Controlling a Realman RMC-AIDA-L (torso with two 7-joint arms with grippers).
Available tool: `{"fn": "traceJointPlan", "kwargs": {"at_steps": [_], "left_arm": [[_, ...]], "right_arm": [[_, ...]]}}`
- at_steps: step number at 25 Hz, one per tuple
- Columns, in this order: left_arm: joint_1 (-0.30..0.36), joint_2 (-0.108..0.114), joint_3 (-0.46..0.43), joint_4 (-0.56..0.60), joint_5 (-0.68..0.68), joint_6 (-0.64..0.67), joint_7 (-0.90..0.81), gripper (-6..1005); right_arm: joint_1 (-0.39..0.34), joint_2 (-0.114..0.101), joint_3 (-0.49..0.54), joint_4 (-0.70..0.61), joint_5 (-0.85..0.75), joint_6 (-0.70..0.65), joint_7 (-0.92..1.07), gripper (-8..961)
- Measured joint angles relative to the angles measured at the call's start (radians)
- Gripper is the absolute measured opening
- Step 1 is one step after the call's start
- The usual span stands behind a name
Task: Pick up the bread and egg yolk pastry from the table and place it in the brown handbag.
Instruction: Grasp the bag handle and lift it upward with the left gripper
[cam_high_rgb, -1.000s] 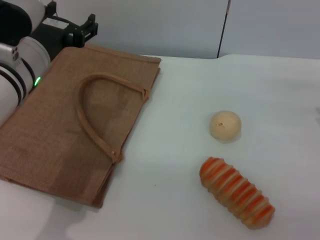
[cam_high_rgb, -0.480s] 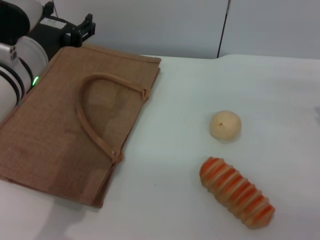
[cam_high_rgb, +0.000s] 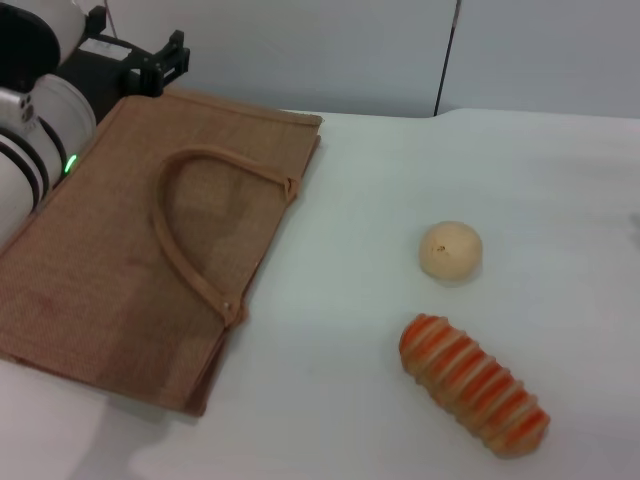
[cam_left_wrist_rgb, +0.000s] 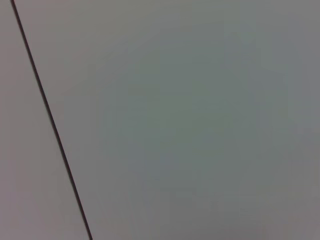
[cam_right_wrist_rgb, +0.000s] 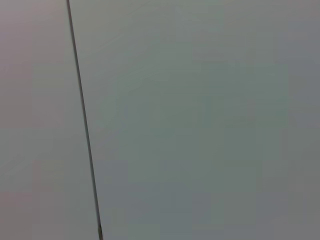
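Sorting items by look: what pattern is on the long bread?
Orange and cream stripes on the bread, clearest in head view.

**Left wrist: blank wall only**

All I get here is a plain grey-white wall panel (cam_left_wrist_rgb: 190, 120), crossed by one thin dark seam (cam_left_wrist_rgb: 50, 115) slanting from one corner toward the opposite edge. Nothing else shows.

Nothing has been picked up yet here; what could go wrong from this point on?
1. The brown handbag lies flat on the table with its mouth closed, so dropped items may land on top rather than inside.
2. The egg yolk pastry is round and may roll away if nudged.
3. The bread sits close to the pastry, so a claw reaching for one might bump the other. The left claw is up beyond the bag's far corner.
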Motion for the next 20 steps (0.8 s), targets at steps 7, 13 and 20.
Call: {"fn": "traceJointPlan", "kwargs": {"at_steps": [7, 13, 20], "left_arm": [[-0.003, 0.000, 0.000, -0.007, 0.000, 0.000, 0.000, 792], [-0.003, 0.000, 0.000, -0.008, 0.000, 0.002, 0.000, 786], [-0.044, 0.011, 0.021, -0.002, -0.069, 0.171, 0.020, 779]], "right_arm": [[0.003, 0.000, 0.000, 0.008, 0.000, 0.000, 0.000, 713], [0.008, 0.000, 0.000, 0.014, 0.000, 0.000, 0.000, 714], [0.013, -0.001, 0.000, 0.025, 0.000, -0.001, 0.000, 713]]}}
